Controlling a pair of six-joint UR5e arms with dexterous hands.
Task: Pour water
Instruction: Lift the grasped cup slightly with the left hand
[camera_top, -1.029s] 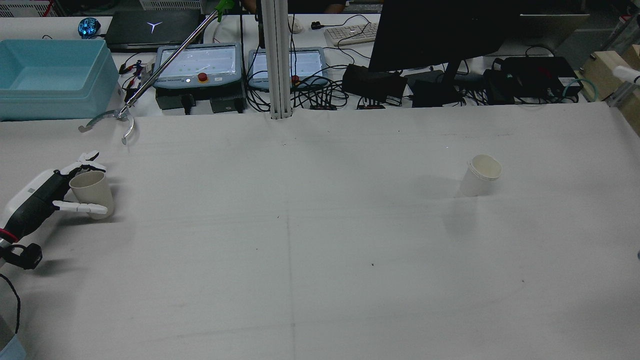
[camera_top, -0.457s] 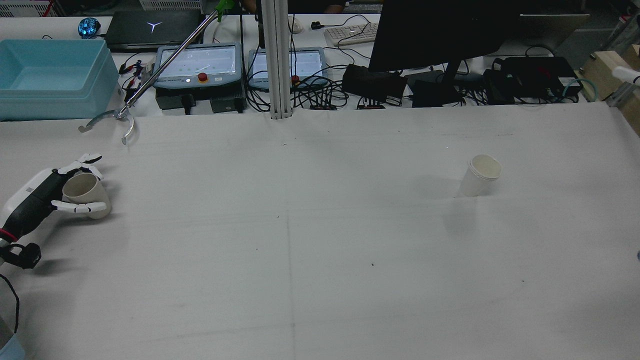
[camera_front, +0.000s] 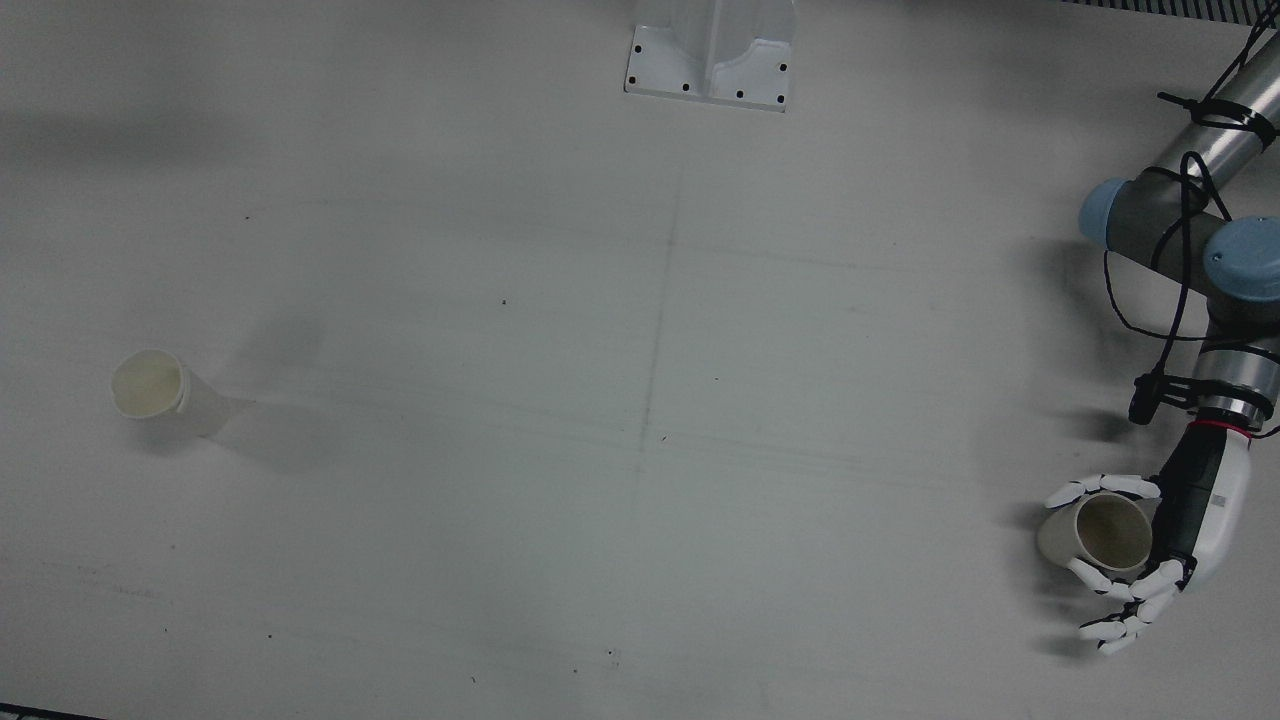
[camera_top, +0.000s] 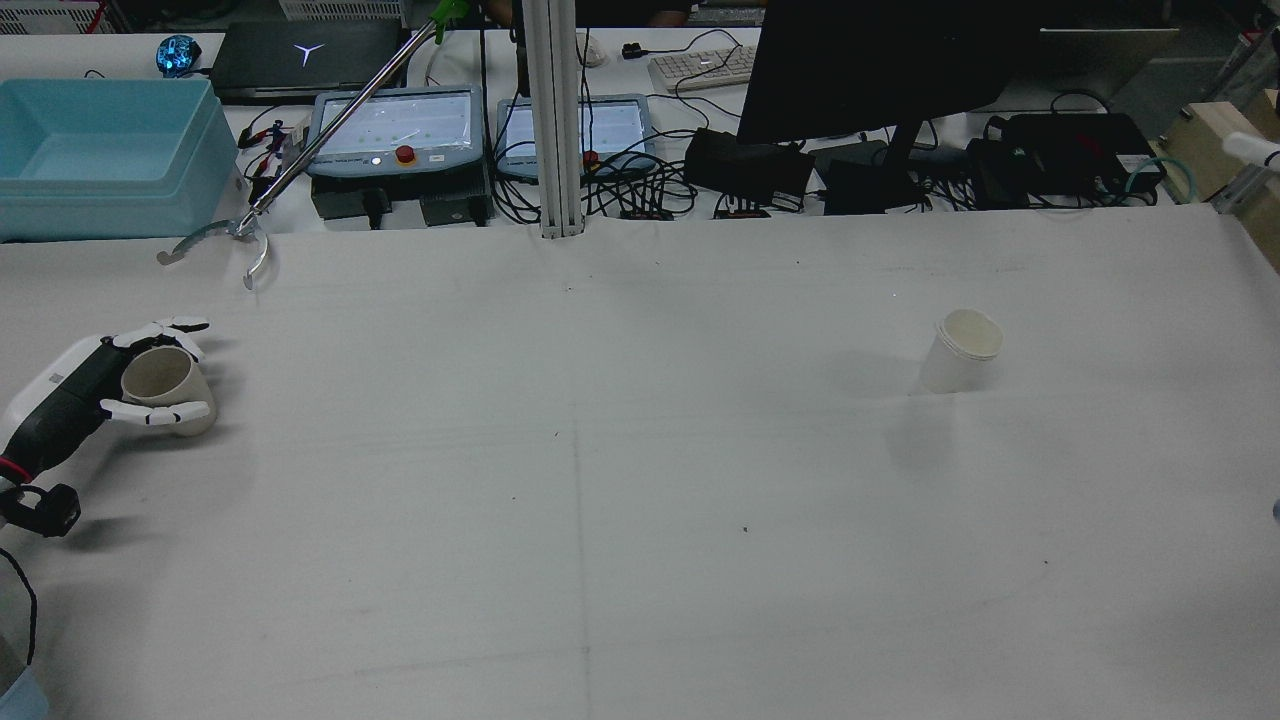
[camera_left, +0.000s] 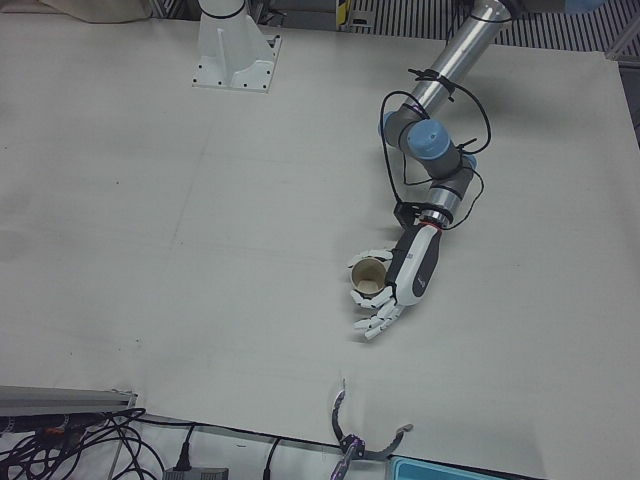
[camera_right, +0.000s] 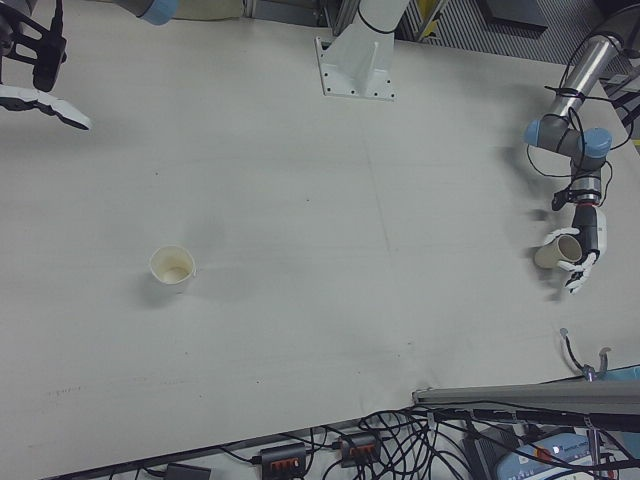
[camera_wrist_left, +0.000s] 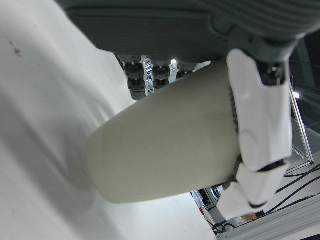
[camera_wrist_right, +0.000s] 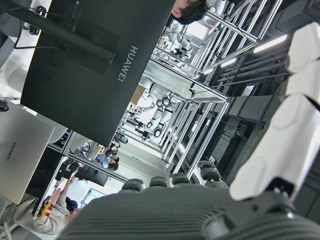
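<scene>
My left hand (camera_top: 65, 395) is shut on a tan paper cup (camera_top: 160, 382) at the table's far left in the rear view. Fingers wrap both of its sides. The cup leans, mouth tipped toward the arm, base close to the table. The cup also shows in the front view (camera_front: 1100, 532), left-front view (camera_left: 371, 280) and left hand view (camera_wrist_left: 170, 145). A white paper cup (camera_top: 962, 350) stands upright and alone on the right half; it also shows in the front view (camera_front: 150, 385) and right-front view (camera_right: 172, 267). My right hand (camera_right: 30, 75) is open and empty, raised off the table's corner, far from both cups.
A metal reach-grabber tool (camera_top: 235, 238) lies at the back edge just beyond my left hand. A light blue bin (camera_top: 100, 150), pendants, cables and a monitor stand behind the table. A white post base (camera_front: 710, 60) sits between the arms.
My left hand has drawn the tan cup slightly toward the left edge and tipped it further toward the arm. The white cup has not moved.
</scene>
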